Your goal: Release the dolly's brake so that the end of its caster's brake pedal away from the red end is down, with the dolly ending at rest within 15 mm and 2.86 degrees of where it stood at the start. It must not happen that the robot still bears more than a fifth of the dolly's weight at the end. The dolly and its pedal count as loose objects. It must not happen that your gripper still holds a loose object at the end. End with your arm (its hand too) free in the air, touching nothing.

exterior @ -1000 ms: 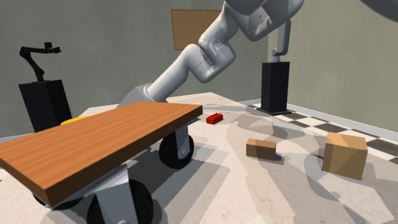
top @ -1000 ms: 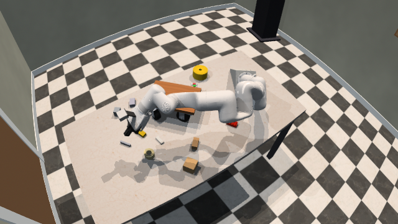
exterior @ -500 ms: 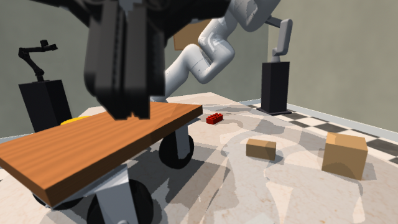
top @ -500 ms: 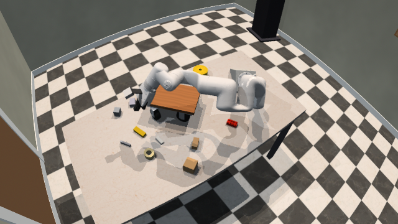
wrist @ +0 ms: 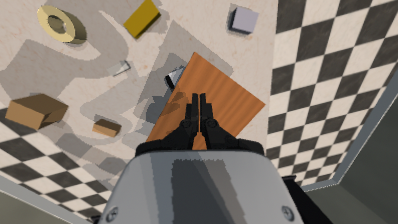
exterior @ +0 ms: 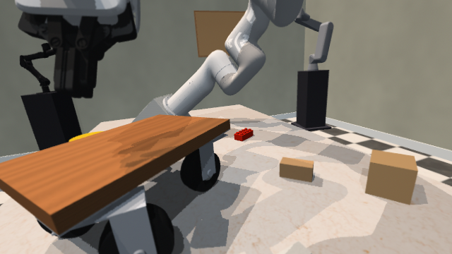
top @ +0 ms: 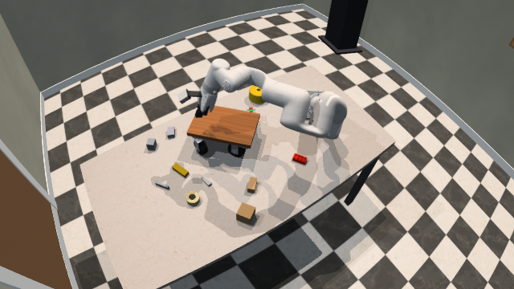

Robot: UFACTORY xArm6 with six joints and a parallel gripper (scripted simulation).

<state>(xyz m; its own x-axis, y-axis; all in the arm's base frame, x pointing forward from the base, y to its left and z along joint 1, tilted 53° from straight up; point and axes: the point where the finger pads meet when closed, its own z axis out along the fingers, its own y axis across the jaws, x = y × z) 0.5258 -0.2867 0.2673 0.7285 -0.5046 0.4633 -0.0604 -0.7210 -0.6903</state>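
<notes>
Hand [wrist: 199, 102] fully pinched shut, nothing in it, fingers together like a single poker. It hangs over the far-left corner of the dolly [top: 224, 125], which stands mid-table [top: 132, 225] on black casters [top: 201, 146], wood deck up.

Brake pedal [top: 250, 109]: probably the small red/green bit at the deck's far edge, near the yellow cylinder [top: 255, 95]. Too small to tell which end is down.

Risks as I see them:
- Hand is at the wrong corner for that pedal; if it drops here it lands on the deck or its rim and shoves or yaws the dolly. Pose tolerance is tight.
- If the brake comes off under a sideways push, the casters roll freely and the dolly drifts.
- Pedal shows clear of the forearm in the top view, deck hides it elsewhere: easy to press the red end by mistake.
- The two grey cubes [top: 151, 143] to the left are well apart from the dolly, low concern.
</notes>
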